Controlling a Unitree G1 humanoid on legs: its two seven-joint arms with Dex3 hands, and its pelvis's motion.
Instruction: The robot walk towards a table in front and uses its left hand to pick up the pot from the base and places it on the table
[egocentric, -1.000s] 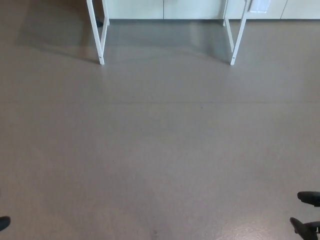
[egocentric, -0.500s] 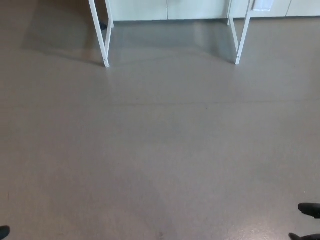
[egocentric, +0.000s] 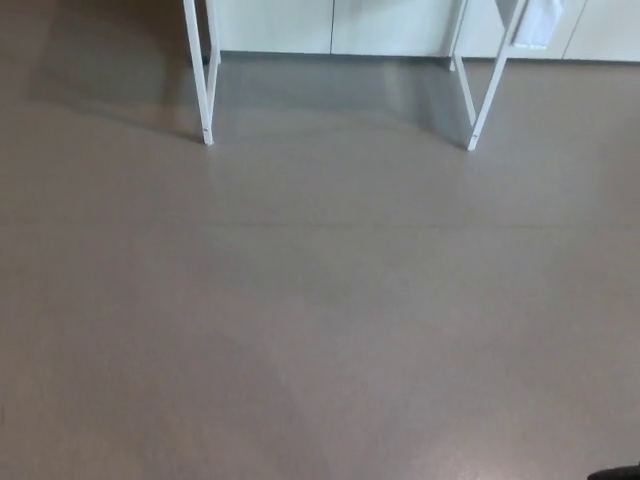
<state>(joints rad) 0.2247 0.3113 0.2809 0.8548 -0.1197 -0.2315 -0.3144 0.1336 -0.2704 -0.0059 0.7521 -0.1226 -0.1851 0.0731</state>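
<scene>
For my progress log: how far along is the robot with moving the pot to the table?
Nothing looks done yet. In hand: the walk; only the white table legs show at the top, across grey floor. Neither pot, base nor left hand is in view; a black sliver of the right hand shows at the bottom right. Left: reach the table, lift the pot, set it down.

The floor (egocentric: 320, 300) is smooth and mostly matt, a grey-brown sheet with a faint sheen toward the far end. The table legs (egocentric: 200, 85) look like white painted metal, smooth and satin. The cabinets (egocentric: 330, 25) behind have flat, pale, smooth fronts.
</scene>
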